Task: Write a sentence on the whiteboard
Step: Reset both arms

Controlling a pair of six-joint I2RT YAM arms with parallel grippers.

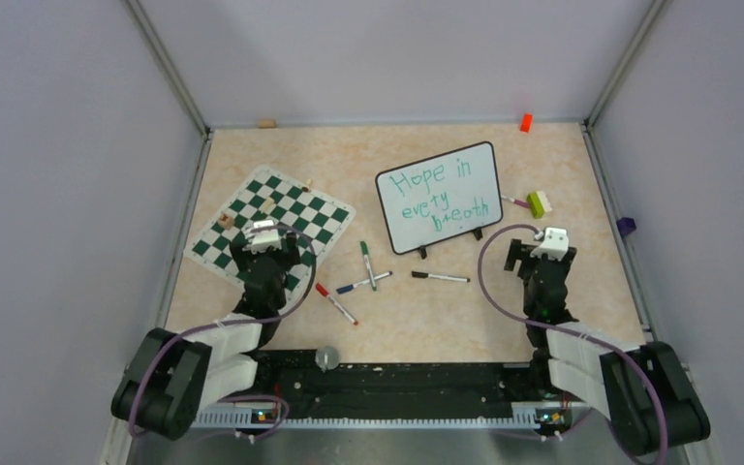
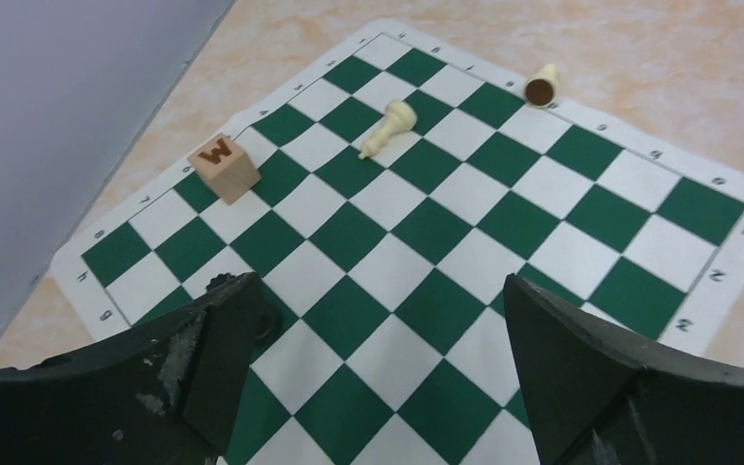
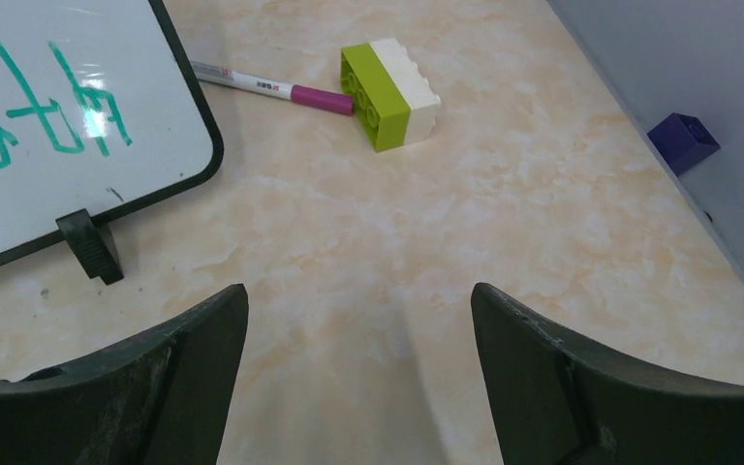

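Nearest the arm bases, both grippers are empty. The left gripper (image 2: pixel 380 300) hangs over the chessboard mat (image 1: pixel 325 218) with its jaws spread wide and nothing between them. The right gripper (image 3: pixel 358 300) is equally wide apart above bare counter (image 3: pixel 542 223), just to the right of the board's foot (image 3: pixel 90 246). Between the arms, four markers lie loose on the counter: red (image 1: pixel 335 302), blue (image 1: pixel 363 282), green (image 1: pixel 366 260) and black (image 1: pixel 440 277). Beyond them the whiteboard (image 1: pixel 417 232) stands right of centre, propped on two small black feet and turned slightly. The sentence (image 1: pixel 449 208) runs over it in three teal lines reading "Hope in every breath", so the writing appears done. The board looks light and stiff, with a slick face and a thin frame. On such small feet it would likely slide or tip under a push, and fresh ink would smear. If it must be moved or steadied, the place to grip is the black frame at the right edge or top corner, clear of the lettering. Just past its right edge lie a pink-capped marker (image 3: pixel 271 90) and a green-and-white brick (image 3: pixel 390 92), touching each other. An orange block (image 1: pixel 525 122) sits at the far wall.
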